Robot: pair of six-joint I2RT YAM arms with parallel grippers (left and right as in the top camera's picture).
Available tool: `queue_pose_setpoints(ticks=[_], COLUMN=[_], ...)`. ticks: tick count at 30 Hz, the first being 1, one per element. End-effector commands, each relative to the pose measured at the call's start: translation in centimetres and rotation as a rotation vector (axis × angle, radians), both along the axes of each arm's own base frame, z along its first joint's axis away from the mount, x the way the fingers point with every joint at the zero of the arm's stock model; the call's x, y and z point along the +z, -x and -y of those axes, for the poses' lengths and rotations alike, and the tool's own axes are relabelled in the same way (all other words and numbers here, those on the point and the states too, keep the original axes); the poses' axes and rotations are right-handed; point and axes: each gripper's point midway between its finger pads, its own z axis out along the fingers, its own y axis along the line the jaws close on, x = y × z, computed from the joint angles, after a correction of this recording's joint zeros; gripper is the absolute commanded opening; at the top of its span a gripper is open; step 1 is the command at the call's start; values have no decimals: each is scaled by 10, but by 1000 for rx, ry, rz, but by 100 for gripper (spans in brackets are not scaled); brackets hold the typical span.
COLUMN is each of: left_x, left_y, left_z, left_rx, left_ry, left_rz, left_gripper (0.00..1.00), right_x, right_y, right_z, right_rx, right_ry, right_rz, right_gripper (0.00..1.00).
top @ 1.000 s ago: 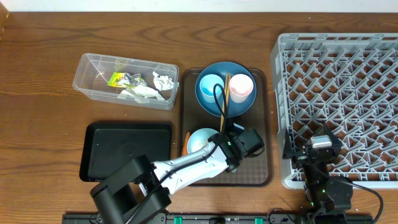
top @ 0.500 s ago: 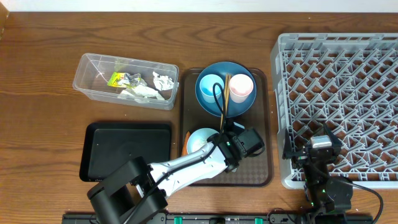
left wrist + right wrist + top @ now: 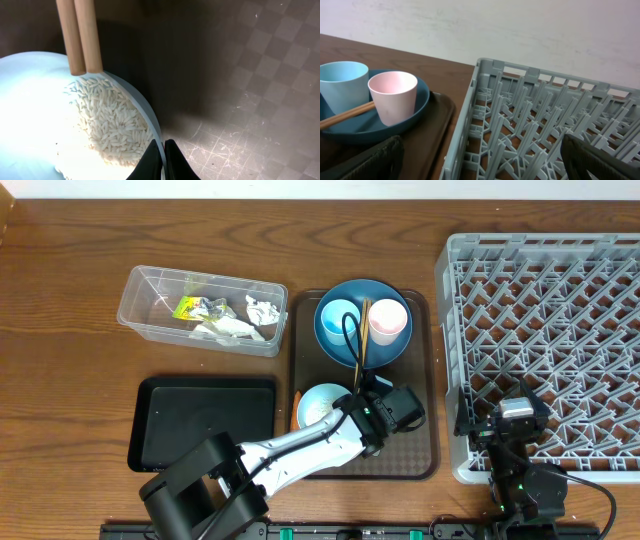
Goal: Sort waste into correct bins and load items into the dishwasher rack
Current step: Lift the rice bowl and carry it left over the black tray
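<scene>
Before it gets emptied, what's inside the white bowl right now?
Loose white rice grains heaped against the wall of the white bowl, near the left gripper. The chopsticks cover some rim; the rest is out of frame.

Clear tub point(image 3: 126, 308) near the far-left corner holds crumpled foil point(image 3: 213, 307), yellow-green wrapper point(image 3: 187, 307) and tissue point(image 3: 262, 310). Black tray point(image 3: 205, 423) lies by the front edge. Blue plate point(image 3: 385, 352) carries light blue cup point(image 3: 340, 317), pink cup point(image 3: 388, 321) and chopsticks point(image 3: 361, 330). White bowl point(image 3: 322, 405) holds rice point(image 3: 112, 125). Grey rack point(image 3: 545, 340) fills the right edge.
</scene>
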Motion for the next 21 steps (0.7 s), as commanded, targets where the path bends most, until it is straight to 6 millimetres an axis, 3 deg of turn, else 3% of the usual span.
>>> queue_pose_setpoints(ticks=[1,8,17,21], left_x=[7,33,97,121], left_y=[-2,2,3,0], left_z=[-3,-10,-13,-28], left_rx=[0,1,5,39], left_ry=[0,20,178,222], left_rz=[16,27,117,149], left_gripper=[7,6,6,6], right_x=[-1,-1,-1,-1], right_y=[0,0,0,0], right_z=[3,3,3,3], right_rx=[-13,-13,-13,-13], right_ry=[7,7,7,7], right_rz=[-2,-2,-2,-2], right_gripper=[99,99,99,99])
